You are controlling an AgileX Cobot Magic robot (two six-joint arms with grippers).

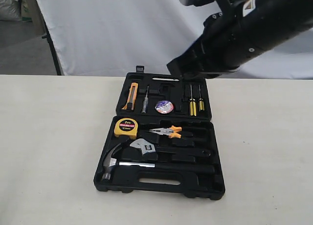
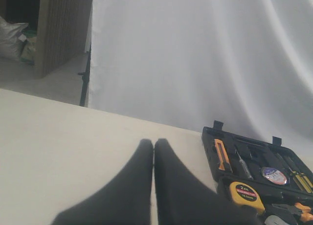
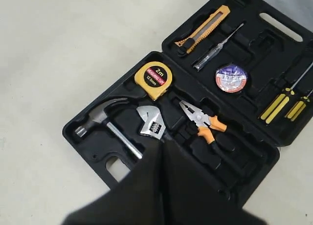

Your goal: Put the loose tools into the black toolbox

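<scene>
Toolbox [image 1: 205, 186] open near far edge of table [image 1: 49, 137]; left claw [image 2: 153, 146], right claw [image 3: 163, 145] closed, empty.

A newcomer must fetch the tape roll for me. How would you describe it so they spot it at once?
Find the open black toolbox on the table, then the half without the hammer. The tape roll sits there between a thin silver tester and two yellow-handled screwdrivers. It is the only round thing in that half, dark with a bluish label; its neighbours are long and thin.
</scene>
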